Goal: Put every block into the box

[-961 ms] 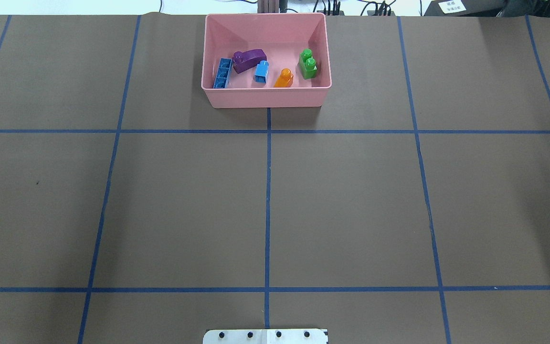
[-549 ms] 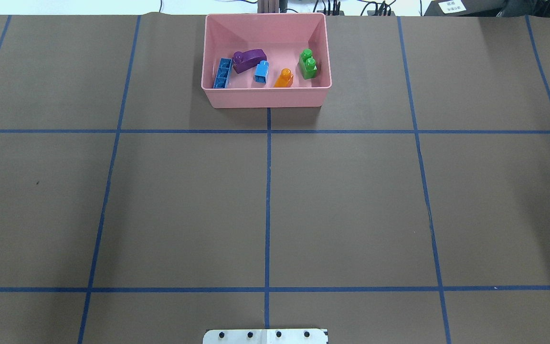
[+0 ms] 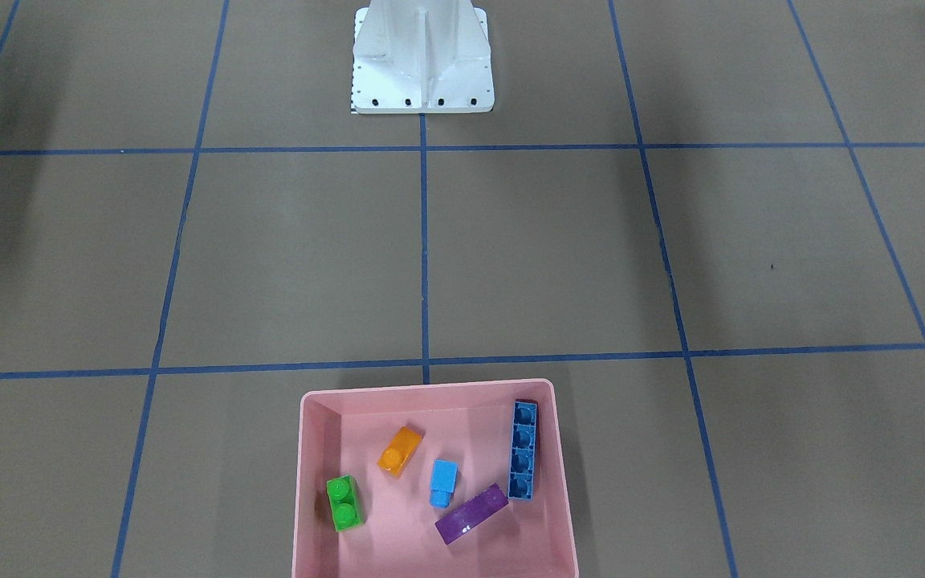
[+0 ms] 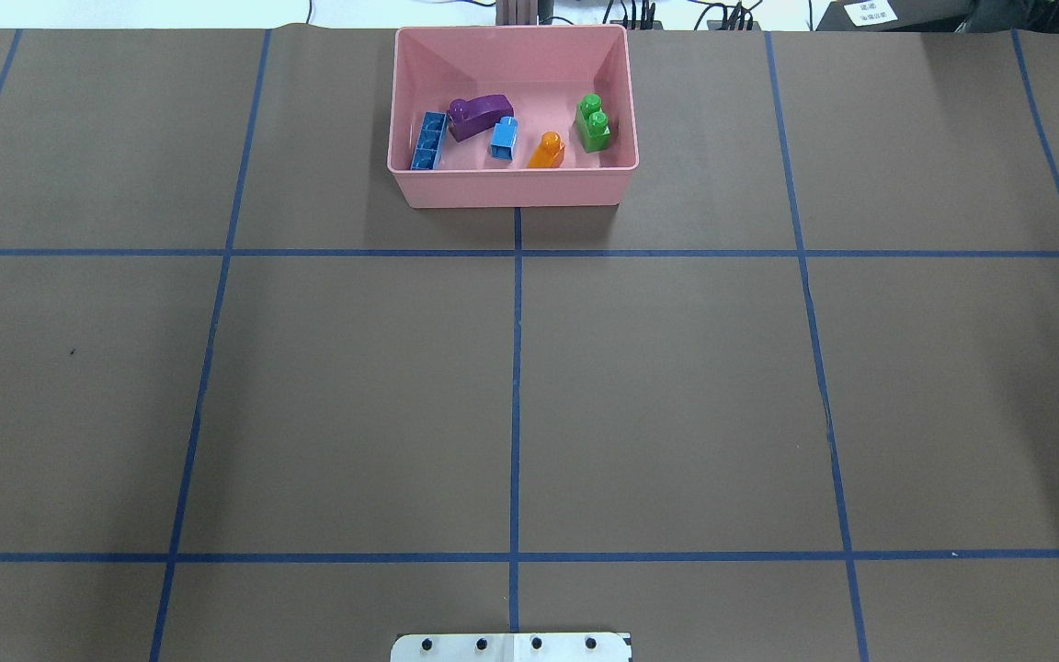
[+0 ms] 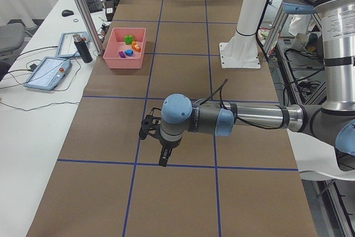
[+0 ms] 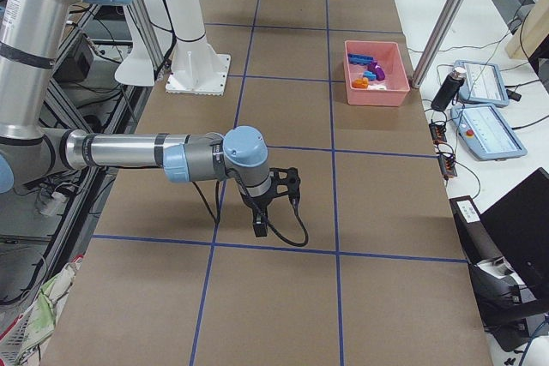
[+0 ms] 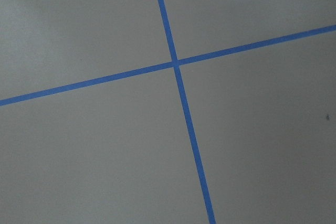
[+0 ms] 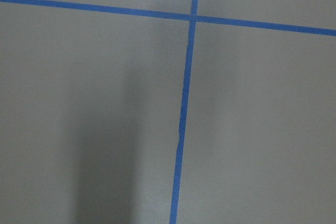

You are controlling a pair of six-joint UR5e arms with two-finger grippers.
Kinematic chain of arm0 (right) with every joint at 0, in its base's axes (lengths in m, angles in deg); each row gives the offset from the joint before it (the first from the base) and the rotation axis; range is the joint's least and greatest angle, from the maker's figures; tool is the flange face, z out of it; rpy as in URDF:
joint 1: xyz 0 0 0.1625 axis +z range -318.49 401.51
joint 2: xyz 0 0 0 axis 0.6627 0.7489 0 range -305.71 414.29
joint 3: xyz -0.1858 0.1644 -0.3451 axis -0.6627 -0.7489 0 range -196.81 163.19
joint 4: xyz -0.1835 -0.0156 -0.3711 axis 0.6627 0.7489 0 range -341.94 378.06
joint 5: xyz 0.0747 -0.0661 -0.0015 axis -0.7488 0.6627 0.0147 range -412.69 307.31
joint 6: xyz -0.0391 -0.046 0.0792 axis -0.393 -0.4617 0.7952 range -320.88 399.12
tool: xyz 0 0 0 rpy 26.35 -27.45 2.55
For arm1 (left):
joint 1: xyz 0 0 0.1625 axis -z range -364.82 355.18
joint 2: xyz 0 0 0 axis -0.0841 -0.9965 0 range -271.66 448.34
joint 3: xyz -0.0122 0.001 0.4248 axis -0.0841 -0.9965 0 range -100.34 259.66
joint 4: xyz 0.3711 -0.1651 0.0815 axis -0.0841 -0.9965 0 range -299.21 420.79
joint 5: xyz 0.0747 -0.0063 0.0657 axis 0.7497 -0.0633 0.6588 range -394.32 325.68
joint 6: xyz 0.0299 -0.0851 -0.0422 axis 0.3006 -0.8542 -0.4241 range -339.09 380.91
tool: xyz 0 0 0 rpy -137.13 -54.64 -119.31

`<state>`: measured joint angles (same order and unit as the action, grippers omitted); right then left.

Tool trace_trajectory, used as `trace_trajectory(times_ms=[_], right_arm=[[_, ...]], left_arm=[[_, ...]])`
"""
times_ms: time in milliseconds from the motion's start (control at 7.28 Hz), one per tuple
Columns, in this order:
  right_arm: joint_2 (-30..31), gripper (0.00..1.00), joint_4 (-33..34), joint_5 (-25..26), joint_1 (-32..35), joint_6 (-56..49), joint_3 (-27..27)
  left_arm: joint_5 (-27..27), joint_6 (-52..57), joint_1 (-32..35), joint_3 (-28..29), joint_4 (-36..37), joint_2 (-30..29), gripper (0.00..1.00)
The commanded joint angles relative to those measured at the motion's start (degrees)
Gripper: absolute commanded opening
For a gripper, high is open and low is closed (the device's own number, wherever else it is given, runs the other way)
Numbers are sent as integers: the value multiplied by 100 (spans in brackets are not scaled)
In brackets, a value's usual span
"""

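Judged from the layout, the job looks done. All five bricks lie inside the box [image 4: 511, 188], which sits at the far edge of the worktop [image 4: 677, 395]. The long blue brick [image 4: 428, 142] is along the wall on the robot's left, w/ the purple brick [image 4: 482, 115] at an angle beside it. The light-blue brick [image 4: 503, 139] and orange brick [image 4: 546, 152] are mid-floor, and the green brick [image 4: 595, 126] is near the opposite wall. No brick shows outside the box.

The left gripper [image 5: 163, 160] and right gripper [image 6: 260, 227] each hang high over bare worktop, well apart from the box. They show in the side views only, so whether the fingers are spread or pressed together can't be told. Both wrist cams see just tape lines, no fingers.

Risks from here:
- A needless extra reach into the box could clip a wall. The box looks light, so it would likely slide or tip.
- The box is right at the far edge, so a push fwd could send it off the worktop.
- The walls look low, so a jolt might bounce a small brick out, esp. the orange brick or light-blue brick.
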<state>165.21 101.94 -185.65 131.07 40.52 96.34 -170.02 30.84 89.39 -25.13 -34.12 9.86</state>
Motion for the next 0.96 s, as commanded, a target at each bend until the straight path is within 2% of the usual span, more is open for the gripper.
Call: trace_trajectory(times_ms=[0,824], right_arm=[[0,100,-125,-1,0,18,-3],[-26,100,-162,-54,-27,44,-12]], left_arm=[[0,0,0,3,7,0,100],[0,0,0,38,-10,0,100]])
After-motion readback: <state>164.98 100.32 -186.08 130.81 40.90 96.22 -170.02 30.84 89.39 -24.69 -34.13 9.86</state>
